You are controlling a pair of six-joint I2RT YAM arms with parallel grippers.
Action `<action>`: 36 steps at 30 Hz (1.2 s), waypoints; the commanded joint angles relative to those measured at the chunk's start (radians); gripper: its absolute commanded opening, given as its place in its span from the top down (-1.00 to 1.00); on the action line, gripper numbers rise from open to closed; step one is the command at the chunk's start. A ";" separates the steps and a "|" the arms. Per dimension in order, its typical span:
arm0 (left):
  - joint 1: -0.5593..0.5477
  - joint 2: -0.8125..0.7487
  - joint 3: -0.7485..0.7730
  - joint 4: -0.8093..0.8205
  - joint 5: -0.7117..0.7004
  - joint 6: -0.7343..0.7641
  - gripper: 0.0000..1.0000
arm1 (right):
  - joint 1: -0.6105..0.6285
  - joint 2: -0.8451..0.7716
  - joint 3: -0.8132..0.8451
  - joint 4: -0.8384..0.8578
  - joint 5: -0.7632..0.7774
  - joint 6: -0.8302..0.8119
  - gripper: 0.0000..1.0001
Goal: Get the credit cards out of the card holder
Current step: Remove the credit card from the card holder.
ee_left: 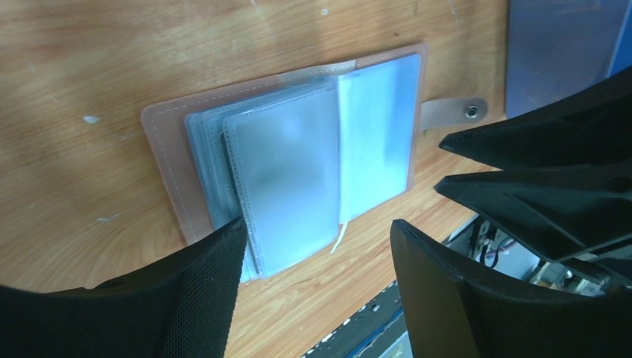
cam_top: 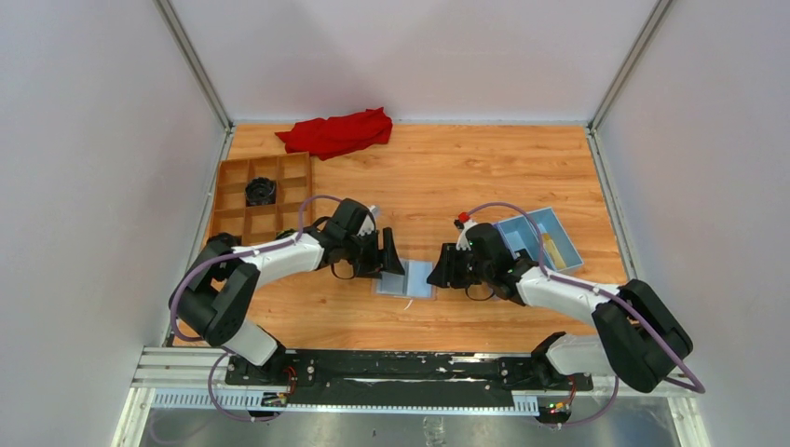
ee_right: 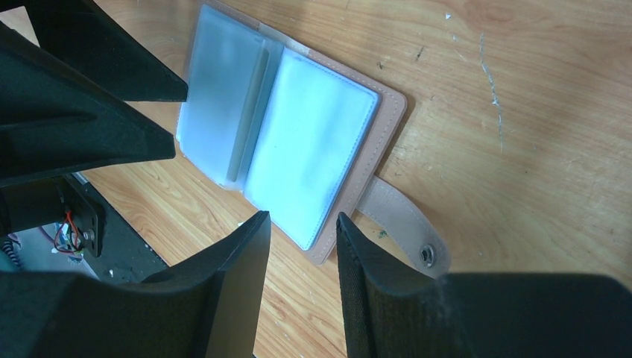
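The card holder (cam_top: 407, 277) lies open on the wooden table between my grippers. Its cover is tan-pink, with pale grey-blue plastic sleeves fanned out and a snap strap (ee_left: 454, 112) on its right side. It shows clearly in the left wrist view (ee_left: 298, 156) and the right wrist view (ee_right: 298, 142). I cannot tell any credit card apart from the sleeves. My left gripper (ee_left: 317, 253) is open and empty, just above the holder's near left edge. My right gripper (ee_right: 302, 231) is open with a narrower gap and empty, over the holder's corner beside the strap (ee_right: 402, 224).
A blue box (cam_top: 538, 237) with a yellow item in it stands right of the right gripper. A brown compartment tray (cam_top: 261, 196) holding a black object sits at the left. A red cloth (cam_top: 337, 132) lies at the back. The table's front rail (cam_top: 373, 368) is close in front of the holder.
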 commanded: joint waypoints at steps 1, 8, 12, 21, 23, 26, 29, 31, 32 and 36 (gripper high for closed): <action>0.002 -0.008 -0.015 0.081 0.076 -0.013 -0.45 | -0.001 0.015 0.014 0.017 -0.006 -0.006 0.15; -0.001 -0.012 0.001 0.147 0.161 -0.046 -0.43 | -0.001 0.018 0.010 0.025 -0.012 0.000 0.15; -0.012 0.009 0.025 0.147 0.177 -0.054 -0.43 | -0.001 0.006 0.003 0.022 -0.011 0.005 0.16; -0.101 0.046 0.129 0.151 0.179 -0.087 -0.43 | -0.011 -0.244 -0.021 -0.148 0.094 -0.006 0.16; -0.130 0.071 0.154 0.157 0.179 -0.096 -0.43 | -0.017 -0.342 -0.023 -0.237 0.154 -0.011 0.16; -0.172 0.128 0.193 0.186 0.187 -0.109 -0.42 | -0.020 -0.501 -0.028 -0.349 0.267 -0.010 0.17; -0.204 0.192 0.231 0.212 0.209 -0.126 -0.42 | -0.023 -0.668 -0.068 -0.413 0.389 -0.003 0.19; -0.214 0.213 0.258 0.213 0.220 -0.129 -0.39 | -0.024 -0.759 -0.084 -0.456 0.435 -0.002 0.21; -0.213 0.206 0.263 0.215 0.214 -0.131 -0.38 | -0.024 -0.796 -0.091 -0.477 0.446 -0.003 0.21; -0.180 0.126 0.253 0.216 0.185 -0.125 -0.38 | -0.025 -0.813 -0.096 -0.480 0.415 -0.021 0.16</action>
